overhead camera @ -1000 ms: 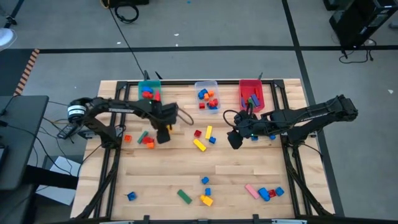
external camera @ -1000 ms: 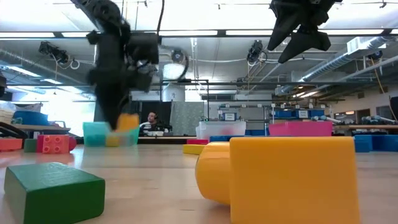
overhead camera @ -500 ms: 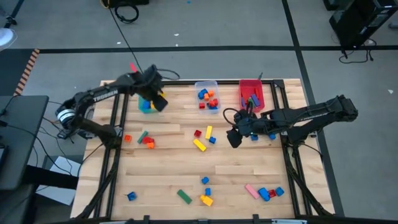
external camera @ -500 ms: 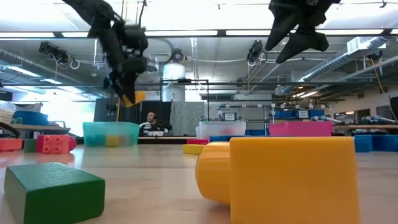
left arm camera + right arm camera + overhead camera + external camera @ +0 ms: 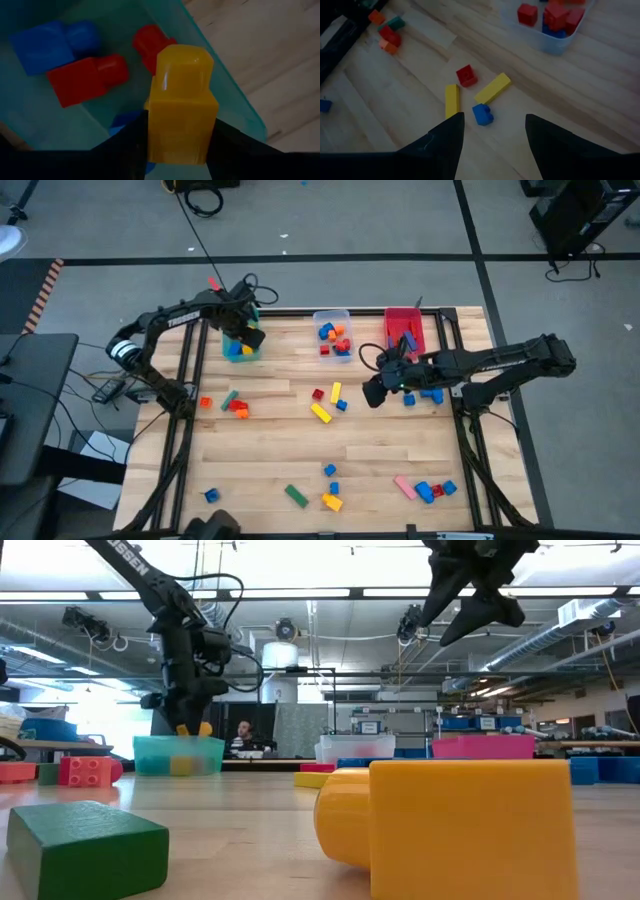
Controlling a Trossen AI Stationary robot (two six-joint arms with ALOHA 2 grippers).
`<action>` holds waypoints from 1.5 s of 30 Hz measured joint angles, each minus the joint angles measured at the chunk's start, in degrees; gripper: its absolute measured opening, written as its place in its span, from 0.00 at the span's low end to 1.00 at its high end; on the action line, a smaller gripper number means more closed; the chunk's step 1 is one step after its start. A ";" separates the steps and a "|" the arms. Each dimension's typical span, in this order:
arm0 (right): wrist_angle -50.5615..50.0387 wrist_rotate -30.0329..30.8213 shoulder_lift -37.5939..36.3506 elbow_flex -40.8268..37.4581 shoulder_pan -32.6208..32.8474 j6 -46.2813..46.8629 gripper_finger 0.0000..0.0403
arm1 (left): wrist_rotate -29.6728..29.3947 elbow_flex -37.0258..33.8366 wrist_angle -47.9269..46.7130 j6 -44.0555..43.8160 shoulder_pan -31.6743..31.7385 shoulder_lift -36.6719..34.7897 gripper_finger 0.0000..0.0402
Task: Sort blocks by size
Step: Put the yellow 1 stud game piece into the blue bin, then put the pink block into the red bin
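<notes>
My left gripper [image 5: 246, 340] is shut on a yellow block [image 5: 181, 112] over the teal bin [image 5: 240, 352] at the table's far left. The bin holds blue and red blocks [image 5: 82, 80]. In the low view the left gripper [image 5: 192, 726] sits just above the bin's rim [image 5: 178, 740]. My right gripper [image 5: 372, 392] is open and empty, high above a red block [image 5: 466, 75], two yellow bars [image 5: 492, 88] and a small blue block [image 5: 482, 114] that lie on the table. My left gripper pinches the yellow block between its two fingers, by two opposite sides [image 5: 180, 145] at the end away from the stud. The fingers come from above, pointing down. The block is lifted clear, its stud end pointing down into the teal bin.
A clear bin [image 5: 333, 337] and a red bin [image 5: 404, 330] with blocks stand at the far edge. Loose blocks lie at the left [image 5: 232, 404] and along the near edge: green [image 5: 296, 496], yellow [image 5: 331, 501], pink [image 5: 404, 487], blue and red [image 5: 435, 490].
My left gripper has carried the yellow block from the table's left middle up and toward the far edge, then come down over the teal bin, staying shut on it.
</notes>
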 joint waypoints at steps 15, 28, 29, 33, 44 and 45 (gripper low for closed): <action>0.33 0.23 0.00 0.00 -4.13 -0.09 0.56 | -5.60 0.00 1.77 -1.40 -0.10 -0.04 0.42; 0.32 0.21 0.00 0.00 -5.01 -1.01 0.56 | -10.15 0.25 3.92 0.37 -0.10 -0.04 0.65; 0.32 0.21 0.00 0.00 -5.01 -1.53 0.56 | -10.13 0.62 3.79 0.48 -0.10 -0.04 0.66; 0.31 0.22 0.00 0.00 -5.01 -3.46 0.56 | -9.76 2.78 3.47 -0.15 -0.34 -0.14 0.69; 0.22 -0.29 0.00 0.00 -4.72 -4.11 0.56 | -11.27 6.03 2.30 -6.89 -14.43 -8.52 0.70; -0.01 -0.30 0.00 0.00 -4.45 -3.71 0.56 | -12.68 6.03 2.43 -7.71 -16.78 -9.30 0.70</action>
